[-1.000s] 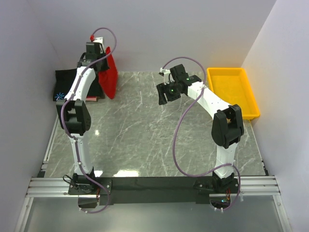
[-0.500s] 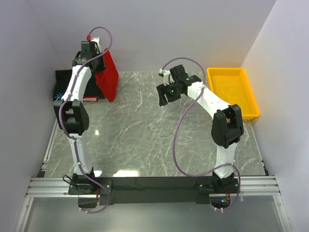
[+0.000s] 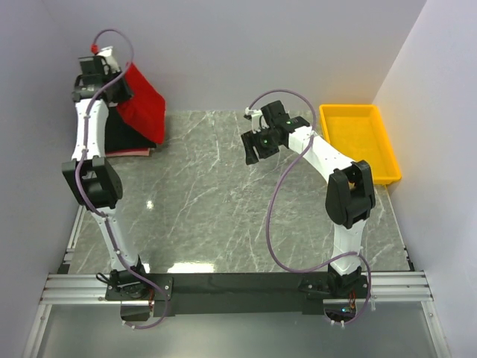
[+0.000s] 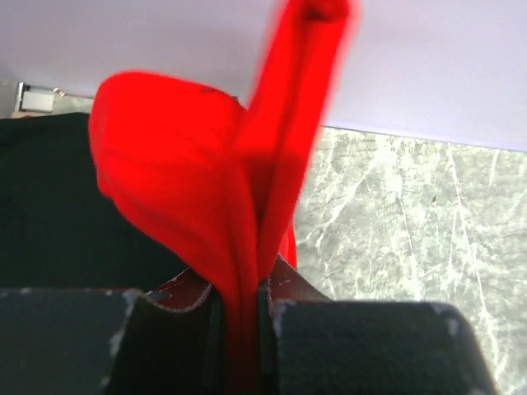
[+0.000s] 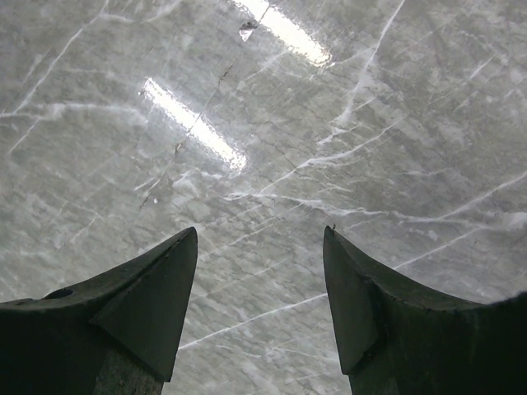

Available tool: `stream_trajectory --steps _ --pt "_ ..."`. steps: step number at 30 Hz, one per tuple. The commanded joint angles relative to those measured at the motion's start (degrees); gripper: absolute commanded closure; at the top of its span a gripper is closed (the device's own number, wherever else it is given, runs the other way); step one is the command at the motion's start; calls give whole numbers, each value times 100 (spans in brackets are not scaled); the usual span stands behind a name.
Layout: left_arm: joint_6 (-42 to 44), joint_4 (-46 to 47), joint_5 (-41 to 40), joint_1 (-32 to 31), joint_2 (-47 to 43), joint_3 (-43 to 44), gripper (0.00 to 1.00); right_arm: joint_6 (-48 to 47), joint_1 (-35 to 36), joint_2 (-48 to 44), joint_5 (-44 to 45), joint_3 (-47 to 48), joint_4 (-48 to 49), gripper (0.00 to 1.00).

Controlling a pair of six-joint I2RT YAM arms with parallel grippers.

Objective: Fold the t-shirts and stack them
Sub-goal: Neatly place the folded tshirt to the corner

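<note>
top external | left hand (image 3: pixel 112 80) pinches red t-shirt (image 3: pixel 144 108) | drapes down-right

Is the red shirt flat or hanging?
Hanging, not flat: the left claw is shut on a pinch of the red t-shirt, which drapes down bunched.

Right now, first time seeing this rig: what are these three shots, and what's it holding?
These are two robot arms bolted at the near edge of a marble table. The overhead shot looks down from behind them, showing the left arm and the right arm. The other two shots come from a camera on each wrist, looking past its own fingers. The left pincer is shut on a red t-shirt, lifted at the far left corner above a black t-shirt lying there. The right pincer is open and holds nothing, above bare table. A yellow tray sits at the far right.
</note>
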Motion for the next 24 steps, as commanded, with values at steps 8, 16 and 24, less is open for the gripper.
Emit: stream_trajectory --steps 8,16,24 --pt "79 -74 1321 974 418 430 96 -149 83 183 55 264 -146 31" --pt "808 -427 996 1283 1360 843 88 -184 118 175 37 211 -172 31" --pt "1582 -41 205 1327 1466 747 88 -219 135 105 46 88 -198 32"
